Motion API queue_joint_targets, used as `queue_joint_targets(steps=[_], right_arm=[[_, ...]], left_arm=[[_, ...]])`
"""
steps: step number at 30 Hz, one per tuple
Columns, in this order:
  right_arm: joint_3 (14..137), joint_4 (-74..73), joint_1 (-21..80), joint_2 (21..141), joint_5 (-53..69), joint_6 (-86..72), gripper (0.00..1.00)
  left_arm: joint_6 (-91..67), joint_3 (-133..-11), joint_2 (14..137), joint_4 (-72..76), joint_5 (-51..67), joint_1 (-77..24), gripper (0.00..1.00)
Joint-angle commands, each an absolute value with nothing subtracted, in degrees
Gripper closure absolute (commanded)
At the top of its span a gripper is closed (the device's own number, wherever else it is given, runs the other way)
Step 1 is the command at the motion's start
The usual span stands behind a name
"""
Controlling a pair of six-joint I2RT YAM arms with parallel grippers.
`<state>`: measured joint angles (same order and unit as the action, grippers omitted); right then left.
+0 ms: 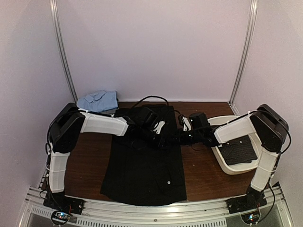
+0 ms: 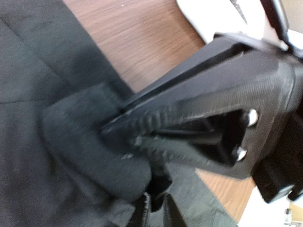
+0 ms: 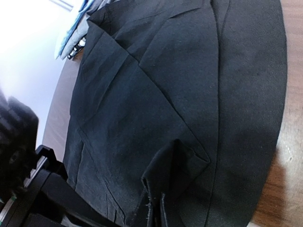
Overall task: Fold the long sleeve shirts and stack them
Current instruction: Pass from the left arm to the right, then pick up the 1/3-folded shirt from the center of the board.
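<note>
A: Top external view, entry one?

B: Black shirt (image 1: 144, 175). Spread flat at centre of brown table (image 1: 85, 161), collar end toward 12 o'clock, hem toward 6. One small white button showing toward 5 o'clock.

A: Left gripper (image 2: 156, 213)?

B: Over upper middle of black shirt. Fingers almost together, black cloth running down between them. Now opening.

A: Right gripper (image 3: 154, 208)?

B: Just beside left gripper, at its 3 o'clock. Jaws drawn to a narrow slit on a raised fold of the same shirt. Confirmed from left wrist view: ribbed fingers clamped on that fold.

A: Remaining stock?

B: Blue shirt (image 1: 97, 100), folded, at 11 o'clock, near far left corner of black shirt. White tray (image 1: 231, 169) at 3 o'clock, under right arm. Inside tray: dark dotted cloth (image 1: 239, 150), lying flat, well apart from black shirt. Cannot tell its fold from here.
</note>
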<state>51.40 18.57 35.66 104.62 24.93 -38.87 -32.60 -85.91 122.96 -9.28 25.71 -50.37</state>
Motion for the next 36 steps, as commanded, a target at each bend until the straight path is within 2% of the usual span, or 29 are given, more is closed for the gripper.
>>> queue_joint_targets(steps=[1, 3, 7, 13, 19, 27, 36], right_arm=[[53.5, 17.3, 36.0, 104.2, 23.9, -38.0, 0.98], [53.7, 16.9, 36.0, 103.4, 23.8, -37.8, 1.00], [54.8, 15.5, 36.0, 102.6, 23.3, -37.0, 1.00], [57.7, 12.7, 36.0, 100.5, 23.1, -35.5, 1.00], [62.7, 9.5, 36.0, 97.9, 22.6, -33.0, 1.00], [70.1, 5.7, 35.9, 96.4, 24.1, -29.7, 1.00], [76.9, 4.0, 35.9, 97.5, 28.8, -29.0, 1.00]], left_arm=[[-32.0, -86.6, 117.4, -14.7, 19.7, -50.4, 0.82], [-32.2, -85.4, 115.1, -16.9, 17.5, -49.9, 0.76], [-32.6, -81.4, 108.8, -20.0, 14.9, -48.3, 0.74], [-36.2, -75.4, 101.1, -31.5, 4.9, -47.1, 0.64], [-45.0, -62.5, 90.2, -38.0, 1.6, -46.4, 0.63], [-58.2, -44.3, 73.6, -40.8, 4.4, -47.5, 0.63], [-68.9, -32.9, 66.0, -40.8, 4.7, -53.5, 0.64]])
